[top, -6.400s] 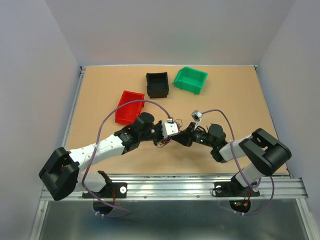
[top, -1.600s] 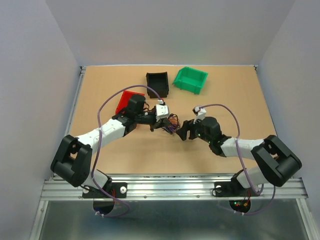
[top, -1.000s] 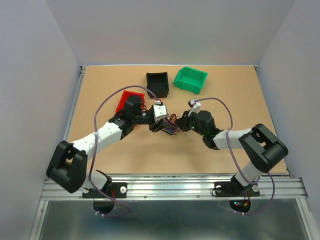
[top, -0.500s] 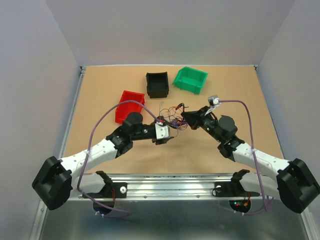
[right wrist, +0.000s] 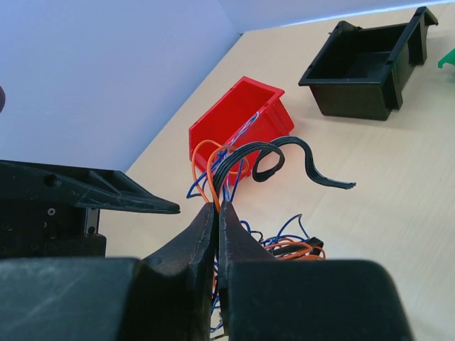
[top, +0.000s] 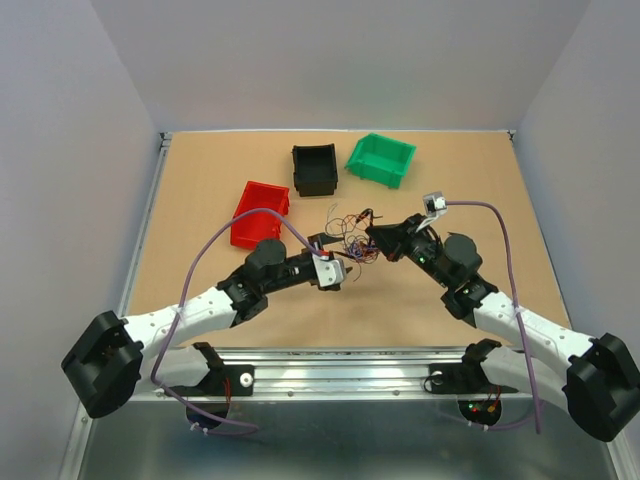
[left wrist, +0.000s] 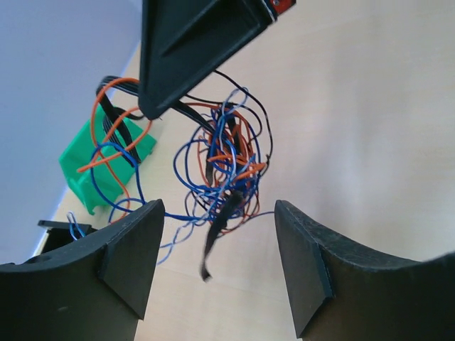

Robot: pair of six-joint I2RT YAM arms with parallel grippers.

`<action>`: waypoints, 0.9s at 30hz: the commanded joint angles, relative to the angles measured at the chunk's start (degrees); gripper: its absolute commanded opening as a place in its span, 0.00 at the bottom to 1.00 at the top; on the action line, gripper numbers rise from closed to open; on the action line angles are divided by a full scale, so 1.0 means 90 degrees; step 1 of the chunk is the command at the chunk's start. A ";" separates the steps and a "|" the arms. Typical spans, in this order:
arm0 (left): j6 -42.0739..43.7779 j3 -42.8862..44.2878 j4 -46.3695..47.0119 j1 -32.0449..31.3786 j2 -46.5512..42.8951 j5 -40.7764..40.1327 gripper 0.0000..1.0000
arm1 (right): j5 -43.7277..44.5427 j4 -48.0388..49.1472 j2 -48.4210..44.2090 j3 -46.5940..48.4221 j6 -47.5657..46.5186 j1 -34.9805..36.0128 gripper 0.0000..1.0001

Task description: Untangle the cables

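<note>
Got the cables pinched tight in the right gripper, dangling around 12 o'clock of the wide-spread left gripper.

The cables look glossy and plastic-coated; the table is matt, smooth wood-look board.

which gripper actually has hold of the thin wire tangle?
The right gripper: it is pinched shut on orange and black strands of the thin coloured wire tangle. The left gripper is open, jaws wide apart, gripping nothing.
</note>
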 commanded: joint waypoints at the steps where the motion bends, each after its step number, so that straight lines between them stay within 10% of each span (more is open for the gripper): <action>1: 0.0136 -0.0152 0.0807 -0.0217 0.0002 -0.0456 0.75 | 0.0003 0.0210 -0.0077 0.0038 0.0192 0.0012 0.01; 13: 0.0342 0.0150 0.1129 -0.0403 0.1017 -0.0798 0.79 | -0.0270 0.0415 -0.0361 -0.0030 0.0553 0.0031 0.00; 20: 0.0108 0.0473 0.1208 -0.0482 0.1477 -0.1511 0.27 | -0.0358 0.0523 -0.0390 -0.0040 0.0641 0.0070 0.01; 27: 0.0234 0.0687 -0.0127 -0.0482 0.0873 -0.0382 0.00 | 0.0837 0.0397 -0.0847 -0.0517 0.0408 0.0070 0.01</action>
